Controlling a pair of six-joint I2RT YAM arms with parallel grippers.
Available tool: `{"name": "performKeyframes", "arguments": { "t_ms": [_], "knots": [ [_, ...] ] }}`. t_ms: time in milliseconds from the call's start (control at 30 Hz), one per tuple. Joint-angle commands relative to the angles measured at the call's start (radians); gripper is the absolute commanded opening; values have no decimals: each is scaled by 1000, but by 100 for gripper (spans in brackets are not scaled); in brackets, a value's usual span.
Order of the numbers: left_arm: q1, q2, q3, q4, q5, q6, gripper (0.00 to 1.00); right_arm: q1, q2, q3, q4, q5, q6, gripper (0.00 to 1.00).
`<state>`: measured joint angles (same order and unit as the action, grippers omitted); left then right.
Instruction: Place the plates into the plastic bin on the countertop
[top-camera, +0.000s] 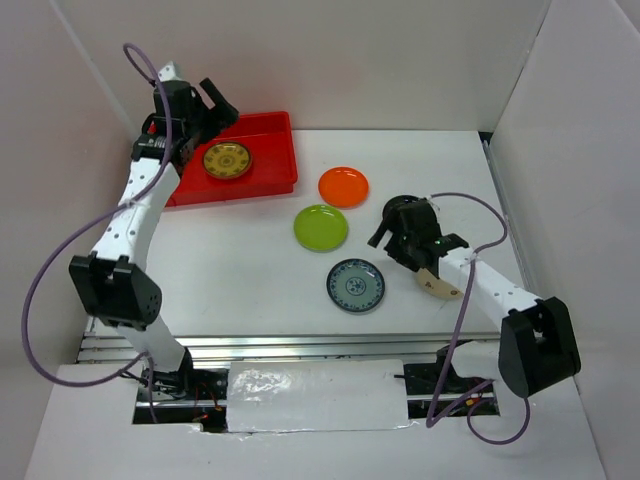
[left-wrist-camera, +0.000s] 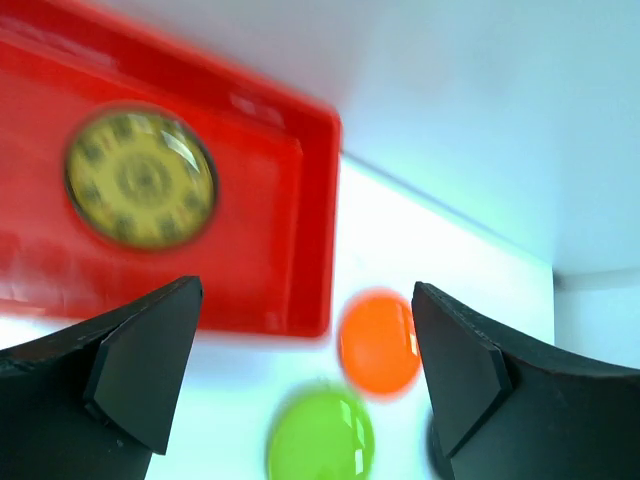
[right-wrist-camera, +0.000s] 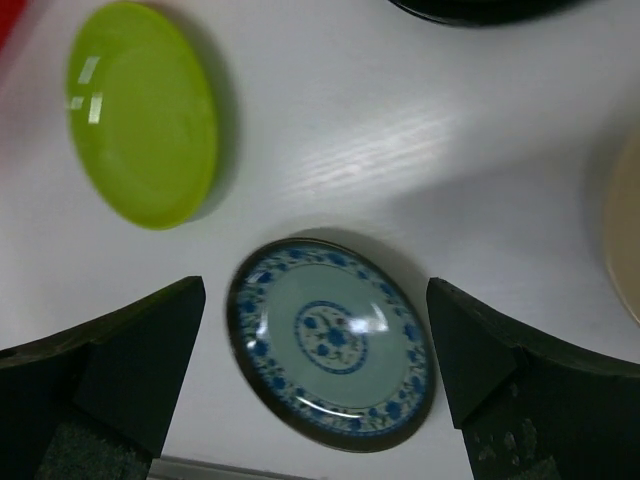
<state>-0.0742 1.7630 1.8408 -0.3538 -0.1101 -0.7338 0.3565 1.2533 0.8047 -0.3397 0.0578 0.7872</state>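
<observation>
White panels box in the space before me: a plain back wall (top-camera: 400, 60), a left wall (top-camera: 50, 130) and a right wall (top-camera: 580, 120). The white countertop (top-camera: 240, 280) ends on my near side at a ribbed metal rail (top-camera: 300, 347). Just beyond the rail, a crinkled glossy sheet (top-camera: 315, 395) catches the light. Soft glare streaks the surface in my right wrist view.

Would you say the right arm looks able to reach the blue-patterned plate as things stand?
Probably yes. The right gripper hangs open above the blue-patterned plate, which lies flat on the countertop with nothing on it; the lime green plate sits apart, so the way looks free.
</observation>
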Motion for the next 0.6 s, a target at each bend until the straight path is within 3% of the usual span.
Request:
{"name": "performKeyframes", "arguments": {
  "t_ms": [0, 167, 267, 400, 500, 567],
  "knots": [
    [-45, -119, -144, -169, -17, 44, 99, -19, 17, -77, -15, 36, 82, 100],
    [-127, -315, -466, -99, 16, 30, 99, -30, 37, -229, 102, -53, 129, 100],
    [-171, -414, -552, -99, 12, 39, 99, -25, 47, -285, 156, -84, 130, 96],
    [-240, -494, -629, -126, 3, 45, 99, -22, 63, -349, 252, -128, 127, 75],
    [-268, -553, -689, -126, -13, 50, 99, -18, 86, -387, 292, -164, 124, 52],
    [-269, -577, -727, -129, -19, 54, 99, -2, 95, -392, 298, -167, 122, 46]
  ]
}}
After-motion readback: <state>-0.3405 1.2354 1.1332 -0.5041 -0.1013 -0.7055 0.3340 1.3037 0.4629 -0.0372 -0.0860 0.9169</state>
